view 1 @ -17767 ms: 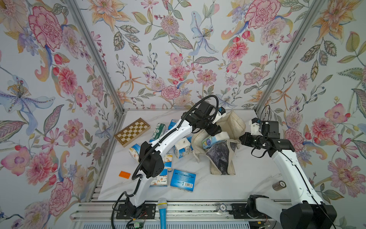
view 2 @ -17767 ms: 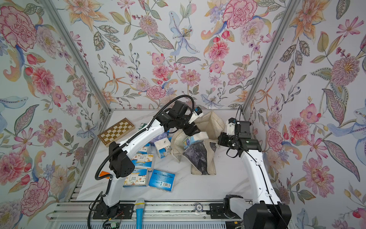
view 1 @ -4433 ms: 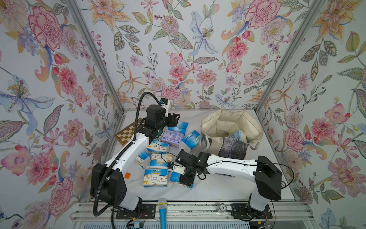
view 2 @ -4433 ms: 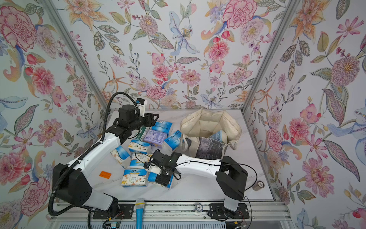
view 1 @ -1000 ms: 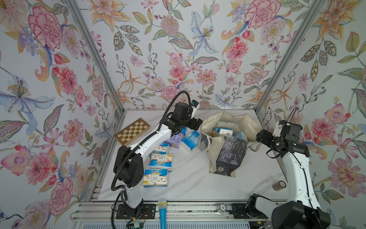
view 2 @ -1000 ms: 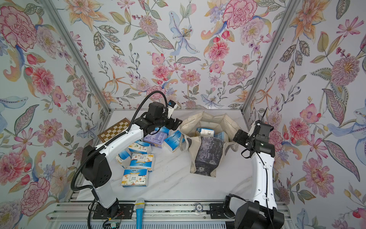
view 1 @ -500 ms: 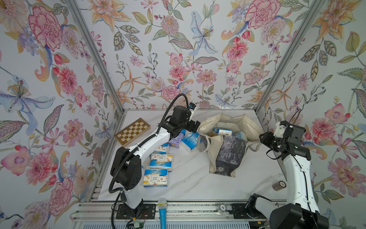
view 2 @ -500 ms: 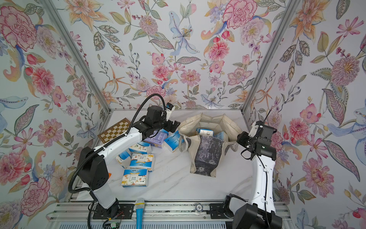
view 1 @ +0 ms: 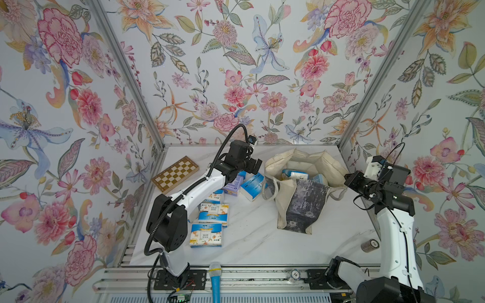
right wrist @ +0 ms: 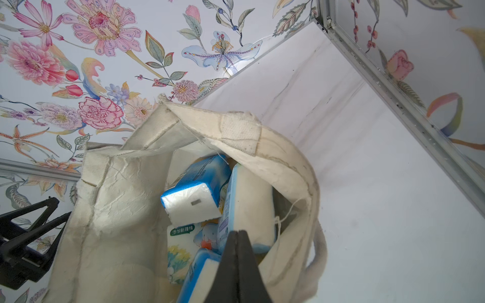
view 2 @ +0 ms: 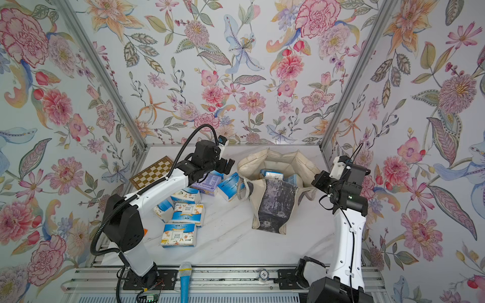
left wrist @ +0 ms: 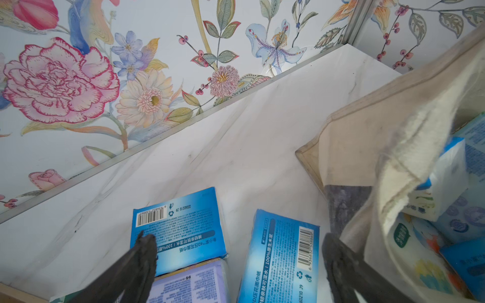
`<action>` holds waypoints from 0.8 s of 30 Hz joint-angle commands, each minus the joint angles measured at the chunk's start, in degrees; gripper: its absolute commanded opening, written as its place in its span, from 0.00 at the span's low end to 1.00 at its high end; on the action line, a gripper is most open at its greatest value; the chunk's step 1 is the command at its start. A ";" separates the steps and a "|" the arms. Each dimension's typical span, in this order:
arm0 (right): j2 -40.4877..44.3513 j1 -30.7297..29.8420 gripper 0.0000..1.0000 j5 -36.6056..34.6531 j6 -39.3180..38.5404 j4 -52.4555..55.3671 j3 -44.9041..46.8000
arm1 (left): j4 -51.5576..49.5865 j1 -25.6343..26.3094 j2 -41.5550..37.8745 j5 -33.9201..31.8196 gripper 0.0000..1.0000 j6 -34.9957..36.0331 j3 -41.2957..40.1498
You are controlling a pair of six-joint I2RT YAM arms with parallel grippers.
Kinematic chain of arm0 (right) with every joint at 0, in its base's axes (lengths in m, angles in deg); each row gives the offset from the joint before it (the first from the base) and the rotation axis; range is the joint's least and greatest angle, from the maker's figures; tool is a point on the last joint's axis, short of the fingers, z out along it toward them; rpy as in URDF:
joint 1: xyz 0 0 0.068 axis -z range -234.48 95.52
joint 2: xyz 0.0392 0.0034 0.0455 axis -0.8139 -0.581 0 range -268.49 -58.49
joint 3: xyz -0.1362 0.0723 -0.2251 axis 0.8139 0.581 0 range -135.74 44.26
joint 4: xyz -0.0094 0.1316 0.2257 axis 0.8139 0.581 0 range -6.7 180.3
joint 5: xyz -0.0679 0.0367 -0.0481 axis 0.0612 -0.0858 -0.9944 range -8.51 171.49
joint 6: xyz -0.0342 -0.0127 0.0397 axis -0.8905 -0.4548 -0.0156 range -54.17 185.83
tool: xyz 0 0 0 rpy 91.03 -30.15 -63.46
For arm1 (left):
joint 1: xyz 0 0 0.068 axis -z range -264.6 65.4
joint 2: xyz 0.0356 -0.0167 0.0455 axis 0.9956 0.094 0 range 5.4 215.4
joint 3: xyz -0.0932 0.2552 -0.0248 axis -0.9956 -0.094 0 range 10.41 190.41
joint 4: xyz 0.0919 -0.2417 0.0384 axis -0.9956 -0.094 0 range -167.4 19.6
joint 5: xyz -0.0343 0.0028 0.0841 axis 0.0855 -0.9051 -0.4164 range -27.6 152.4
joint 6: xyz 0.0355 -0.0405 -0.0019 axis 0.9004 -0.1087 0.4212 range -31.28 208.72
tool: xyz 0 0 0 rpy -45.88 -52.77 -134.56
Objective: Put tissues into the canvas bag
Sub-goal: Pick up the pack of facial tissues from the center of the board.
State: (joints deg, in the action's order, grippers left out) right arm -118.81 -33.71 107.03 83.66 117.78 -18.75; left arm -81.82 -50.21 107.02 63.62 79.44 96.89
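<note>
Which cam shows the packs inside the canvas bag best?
Right wrist: it looks into the canvas bag, several packs in plain sight. Both top views show only a few past the rim. Left wrist catches some, partly behind cloth.

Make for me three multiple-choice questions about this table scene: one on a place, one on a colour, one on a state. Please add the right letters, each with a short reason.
1. Where on the table does the chessboard lie?
A. at the left edge, towards the back
B. at the right edge, at the front
C. in the middle

2. What colour is the printed rectangle on the side of the cloth bag?
A. red
B. bright green
C. dark grey

3. How does the left gripper stand?
A. shut on a pack
B. open, holding nothing
C. shut on the chessboard

Right letters:
1 A: both top views show it there.
2 C: the patch is dark grey on cream cloth.
3 B: the left wrist view shows its fingers far apart above the blue packs.
</note>
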 commanded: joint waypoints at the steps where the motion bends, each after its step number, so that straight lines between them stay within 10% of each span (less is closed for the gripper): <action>1: 0.11 0.41 0.02 1.68 0.55 -0.90 -1.68 | -2.56 -0.64 0.37 -2.10 0.99 1.91 -0.04; 24: 1.50 0.41 0.07 2.25 1.15 -1.96 -0.19 | -16.64 -0.45 5.15 4.76 0.99 5.82 -0.42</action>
State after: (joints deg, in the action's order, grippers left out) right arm -118.76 -33.71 108.54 84.33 116.88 -18.81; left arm -96.64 -50.47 112.12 65.56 83.70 97.63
